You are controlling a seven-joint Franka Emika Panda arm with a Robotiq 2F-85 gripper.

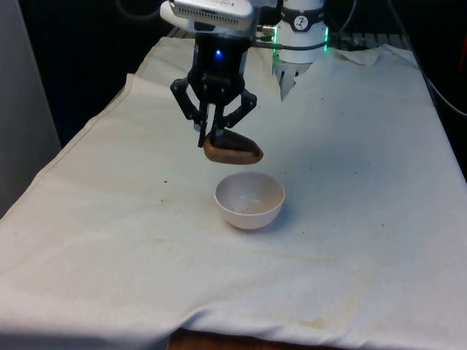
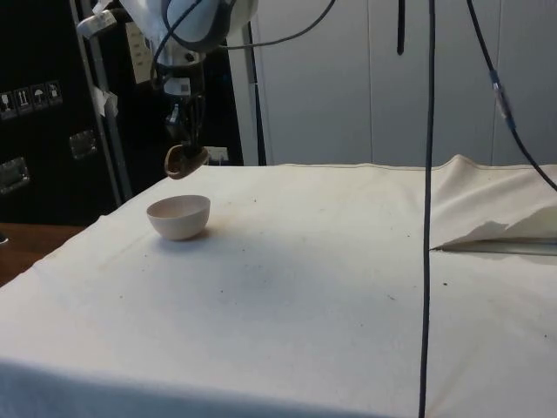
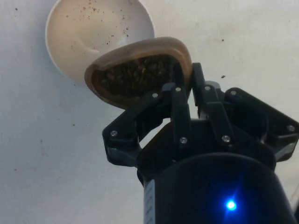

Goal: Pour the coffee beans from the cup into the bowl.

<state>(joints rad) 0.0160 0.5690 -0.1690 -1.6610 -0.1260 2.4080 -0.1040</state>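
A brown cup [image 1: 233, 149] hangs in the air, tilted, with my gripper [image 1: 208, 137] shut on its rim. Dark coffee beans [image 3: 133, 77] lie inside the cup [image 3: 140, 70], pinched at its edge by my gripper [image 3: 186, 88]. A white bowl [image 1: 249, 200] stands on the cloth just below the cup, towards the front view's right. The bowl [image 3: 93, 32] holds only dark specks and crumbs. From the side, the cup [image 2: 184, 160] hovers a short way above the bowl [image 2: 179, 216] under my gripper [image 2: 188, 144].
The white cloth [image 1: 350, 240] covers the whole table, with a fold [image 2: 487, 231] raised at one edge. Black cables [image 2: 428, 192] hang down in the side view. Small dark specks dot the cloth around the bowl.
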